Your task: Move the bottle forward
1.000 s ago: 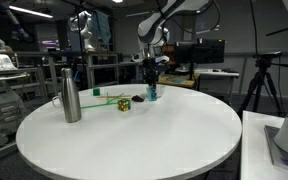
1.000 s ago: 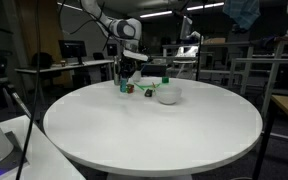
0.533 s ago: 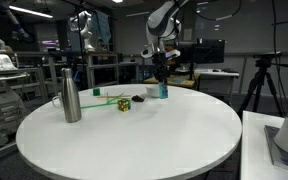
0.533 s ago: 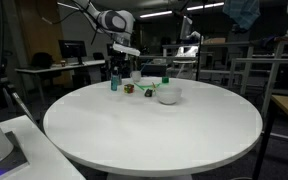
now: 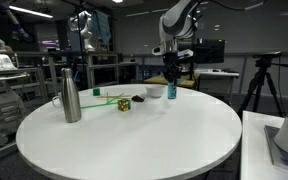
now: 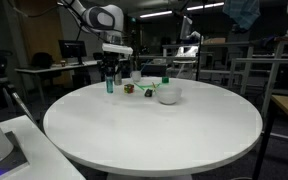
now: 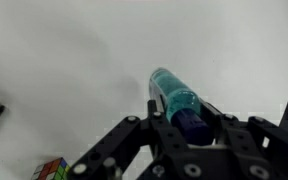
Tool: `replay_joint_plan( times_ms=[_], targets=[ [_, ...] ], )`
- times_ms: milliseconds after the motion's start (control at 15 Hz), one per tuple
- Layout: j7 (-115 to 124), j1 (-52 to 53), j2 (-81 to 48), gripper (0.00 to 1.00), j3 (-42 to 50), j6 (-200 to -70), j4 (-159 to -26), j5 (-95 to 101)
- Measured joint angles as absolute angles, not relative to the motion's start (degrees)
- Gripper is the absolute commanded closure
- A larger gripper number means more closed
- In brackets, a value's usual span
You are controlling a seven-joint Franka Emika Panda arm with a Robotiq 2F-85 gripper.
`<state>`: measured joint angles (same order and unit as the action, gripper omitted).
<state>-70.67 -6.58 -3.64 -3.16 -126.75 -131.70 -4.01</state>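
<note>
The bottle (image 7: pixel 169 88) is small, teal-blue and translucent, and its cap looks dark blue in the wrist view. My gripper (image 7: pixel 182 110) is shut on it near the cap end, one finger on each side. In both exterior views the gripper (image 5: pixel 172 82) (image 6: pixel 110 76) hangs straight down and holds the bottle (image 5: pixel 171 91) (image 6: pixel 110 86) upright near the far edge of the round white table (image 5: pixel 134 135). I cannot tell whether the bottle's base touches the table.
A tall steel flask (image 5: pixel 71 92) stands at one side. A multicoloured cube (image 5: pixel 125 103) (image 6: pixel 129 88) (image 7: pixel 52 170) and a white bowl (image 5: pixel 155 91) (image 6: pixel 168 94) sit near the far edge. A green-topped object (image 6: pixel 165 80) stands behind the bowl.
My gripper has carried the bottle sideways along the far side of the table, away from the cube and the bowl. Everything else has stayed still.
</note>
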Motion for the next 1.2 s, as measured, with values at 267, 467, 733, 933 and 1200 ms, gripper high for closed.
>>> replay_joint_plan(
  times_ms=[267, 467, 733, 933, 1200],
  targets=[
    [-70.4, -5.9, -0.4, 0.9, -2.1, -132.7, -136.9, -3.0],
    [-70.0, -5.6, 1.1, 0.9, -1.5, -135.0, -139.8, -1.6],
    [-69.7, -5.3, 2.1, 0.9, -0.6, -135.9, -142.9, -0.8],
    [-69.6, -5.3, 2.7, 0.9, 0.0, -135.9, -144.7, -0.7],
    [-69.5, -5.3, 3.5, 0.9, 0.7, -135.9, -146.9, -0.7]
  ],
)
